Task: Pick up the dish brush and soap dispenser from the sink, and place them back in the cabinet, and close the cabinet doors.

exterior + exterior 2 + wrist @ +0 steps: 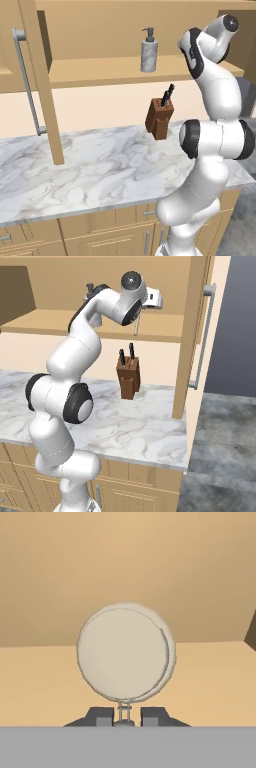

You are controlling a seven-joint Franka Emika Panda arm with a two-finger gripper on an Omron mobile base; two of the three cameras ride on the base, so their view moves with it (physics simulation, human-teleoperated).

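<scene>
My gripper (125, 716) is shut on the thin pale handle of the dish brush (125, 652), whose round cream head faces the hand camera above the light tan shelf. In the right base view the hand (150, 298) is raised in front of the cabinet (165, 326) at shelf height. The soap dispenser (149, 52), a marbled bottle with a dark pump, stands upright on the cabinet shelf (100, 72), left of the arm. Both cabinet doors stand open: the left door (44, 85) and the right door (194, 336), each with a long silver bar handle.
A brown knife block (160, 118) with black handles stands on the marble counter (100, 170) below the shelf. Tan drawer fronts (125, 235) run under the counter. The counter ends at the right, beside a grey floor (220, 456).
</scene>
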